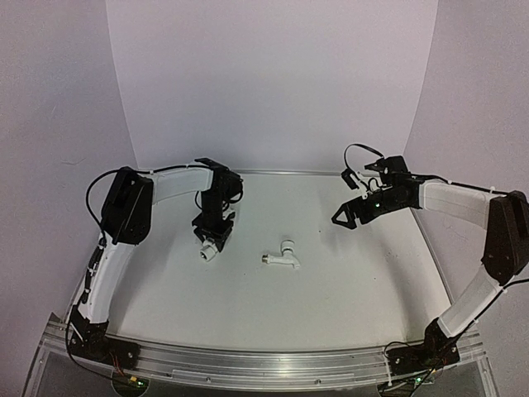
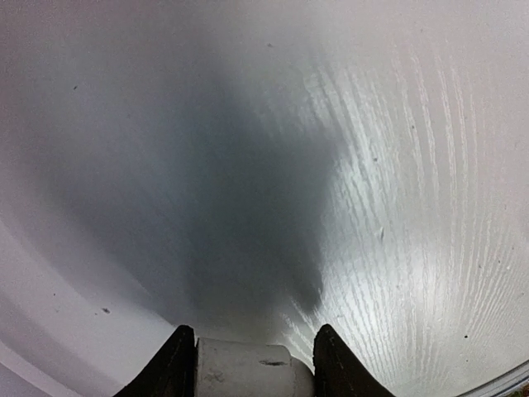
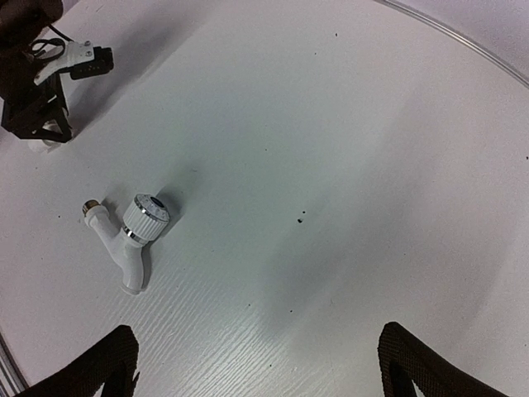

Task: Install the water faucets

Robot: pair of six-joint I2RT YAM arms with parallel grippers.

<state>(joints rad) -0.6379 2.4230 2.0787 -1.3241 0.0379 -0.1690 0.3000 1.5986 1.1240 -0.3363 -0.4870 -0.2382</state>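
Note:
The white water faucet lies on its side in the middle of the table, apart from both grippers, its brass-coloured threaded end to the left. In the right wrist view the faucet shows its ribbed knob and bent spout. My left gripper points down at the table with a short white cylindrical fitting in it. The left wrist view has the fitting lying crosswise, both dark fingers against its ends. My right gripper hovers to the right of the faucet, its jaws wide apart and empty.
Flat white walls close in the table on the far side and both flanks. An aluminium rail runs along the near edge between the arm bases. The left arm with its cables shows at the right wrist view's top left.

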